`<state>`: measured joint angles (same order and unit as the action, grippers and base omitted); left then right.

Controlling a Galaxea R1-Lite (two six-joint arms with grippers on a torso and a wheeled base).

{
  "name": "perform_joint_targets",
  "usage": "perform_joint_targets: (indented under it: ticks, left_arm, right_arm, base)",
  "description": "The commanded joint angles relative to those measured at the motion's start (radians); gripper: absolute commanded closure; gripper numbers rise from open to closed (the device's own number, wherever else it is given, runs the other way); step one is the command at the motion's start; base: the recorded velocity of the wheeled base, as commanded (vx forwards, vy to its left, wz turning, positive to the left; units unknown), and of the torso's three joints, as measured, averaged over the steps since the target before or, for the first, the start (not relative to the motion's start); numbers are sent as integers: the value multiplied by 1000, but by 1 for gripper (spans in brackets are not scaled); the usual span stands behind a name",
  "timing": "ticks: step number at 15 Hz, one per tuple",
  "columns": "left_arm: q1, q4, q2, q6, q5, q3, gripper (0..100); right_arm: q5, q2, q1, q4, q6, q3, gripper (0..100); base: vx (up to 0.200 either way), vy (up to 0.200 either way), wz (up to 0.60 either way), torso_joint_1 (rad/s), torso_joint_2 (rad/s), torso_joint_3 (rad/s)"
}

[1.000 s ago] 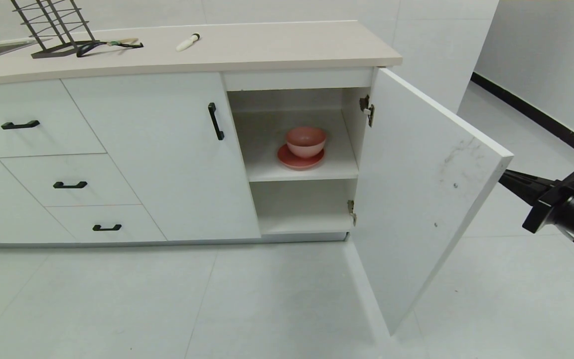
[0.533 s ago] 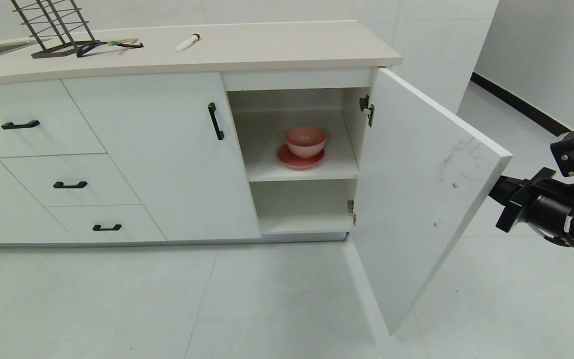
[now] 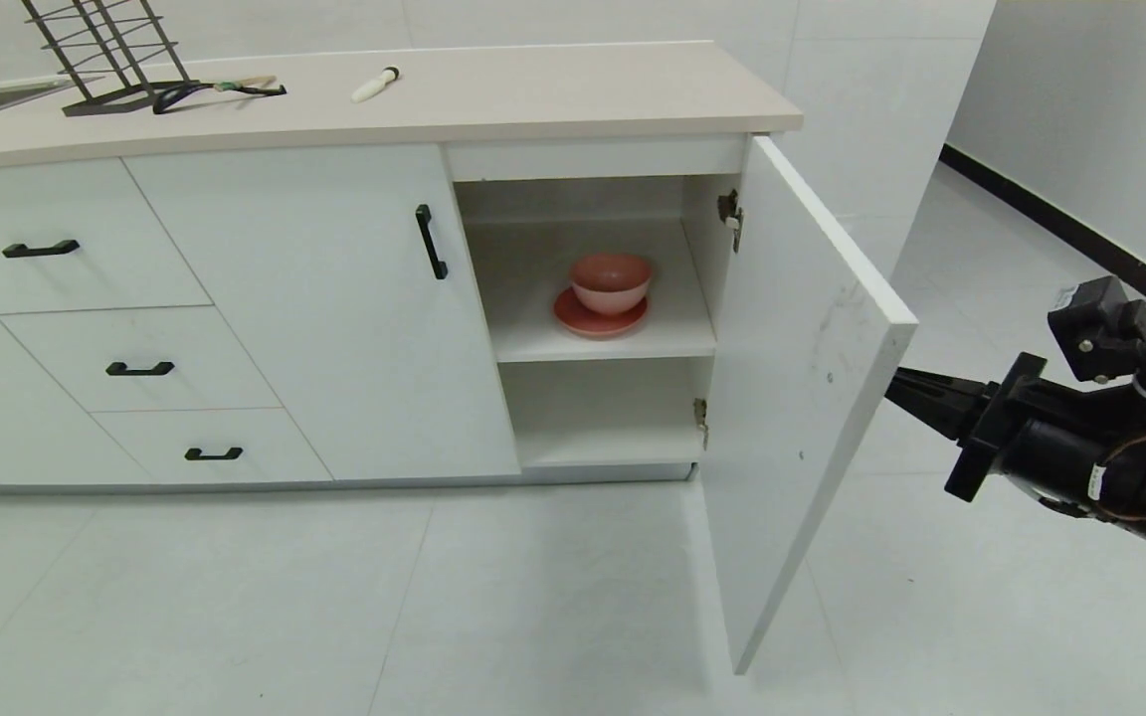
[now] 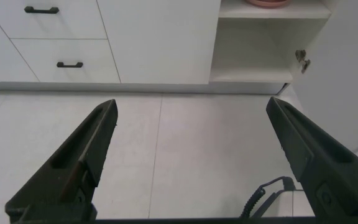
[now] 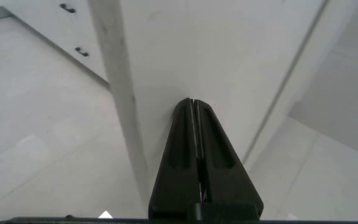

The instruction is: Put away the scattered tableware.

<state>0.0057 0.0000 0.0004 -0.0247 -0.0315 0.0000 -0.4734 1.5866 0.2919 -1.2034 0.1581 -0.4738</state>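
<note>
**Right gripper closed against the open cabinet door; bowl and plate on the upper shelf**

The pink bowl (image 3: 611, 280) sits on the pink plate (image 3: 598, 320). Both stand on the upper shelf (image 3: 533, 343) of the open compartment, about midway across and fairly close to the front edge.

The cabinet door (image 3: 802, 398) is hinged on the right side of this compartment. It stands wide open, at about a right angle to the cabinet, with its free edge turned toward the robot. The right gripper (image 3: 909, 388) is on the outer side of this door, near its top. In the right wrist view its two fingers (image 5: 182, 137) lie pressed together with no gap and nothing between them. Their tip touches the outer face of the door, just beside the free edge.

The left gripper (image 4: 191, 109) hangs over the floor (image 4: 185, 155) in front of the cabinet, well apart from the door. Its jaws stand wide apart and they grip nothing.

On the countertop (image 3: 533, 89) a wire rack (image 3: 105, 55) stands at the far left, and a small white tool (image 3: 375, 84) with a dark tip lies near the middle. Left of the open compartment there is a closed door (image 3: 314, 298) with a black vertical handle, and then three drawers (image 3: 76, 239) with black handles.
</note>
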Motion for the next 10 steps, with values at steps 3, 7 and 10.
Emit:
perform_joint_targets:
  ticks: [3,7,10]
  left_arm:
    - [0,0,0,-1,-1,0,0]
    - [0,0,0,-1,-1,0,0]
    - [0,0,0,-1,-1,0,0]
  right_arm:
    - [-1,23,119,-1,0,-12,100]
    - [-1,64,125,-1,0,-77,100]
    - [-1,98,136,-1,0,-112,100]
  base:
    - [0,0,0,0,0,0]
    - [0,0,0,0,0,0]
    - [0,0,0,0,0,0]
